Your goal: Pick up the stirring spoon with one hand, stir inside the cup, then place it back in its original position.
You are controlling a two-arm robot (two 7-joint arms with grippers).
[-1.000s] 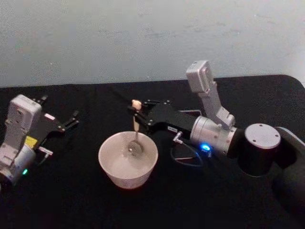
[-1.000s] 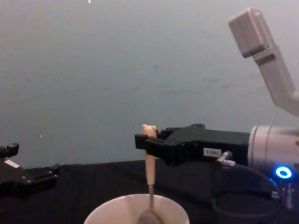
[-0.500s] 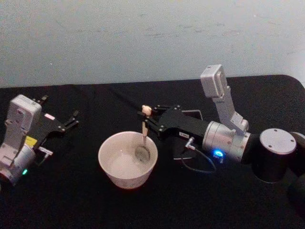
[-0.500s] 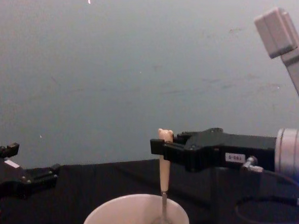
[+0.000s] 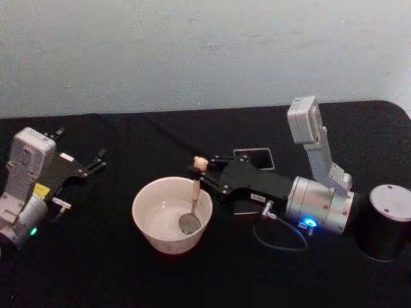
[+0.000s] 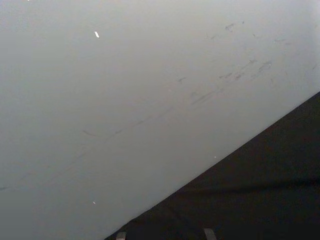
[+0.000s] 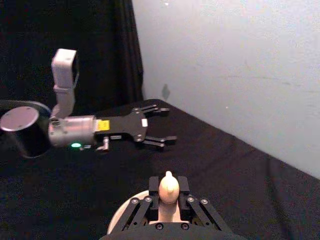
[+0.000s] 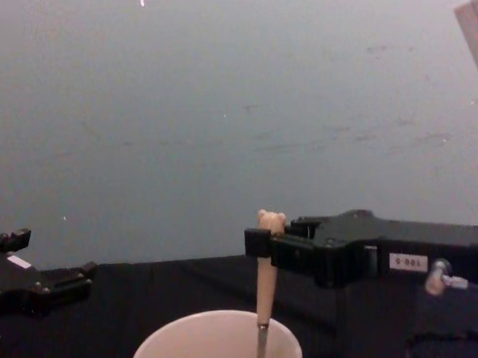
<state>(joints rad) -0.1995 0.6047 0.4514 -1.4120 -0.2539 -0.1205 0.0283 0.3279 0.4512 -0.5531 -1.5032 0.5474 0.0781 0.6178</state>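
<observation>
- Stirring spoon (image 5: 194, 187): near-upright, bowl down inside cup (image 5: 164, 240), centre frame. Bear-head handle clamped between right gripper (image 5: 201, 169) fingers.
- Holder (image 5: 253, 151): right of cup, just behind that gripper.
- Left gripper (image 5: 96, 160): parked far left, fingers spread, empty.

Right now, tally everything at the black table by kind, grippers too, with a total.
1 round cream-white cup
1 bear-topped metal stirring spoon, in the cup
1 dark grey square holder
2 grippers: left gripper, jaws open; right gripper, jaws shut on the spoon
Total: 5
</observation>
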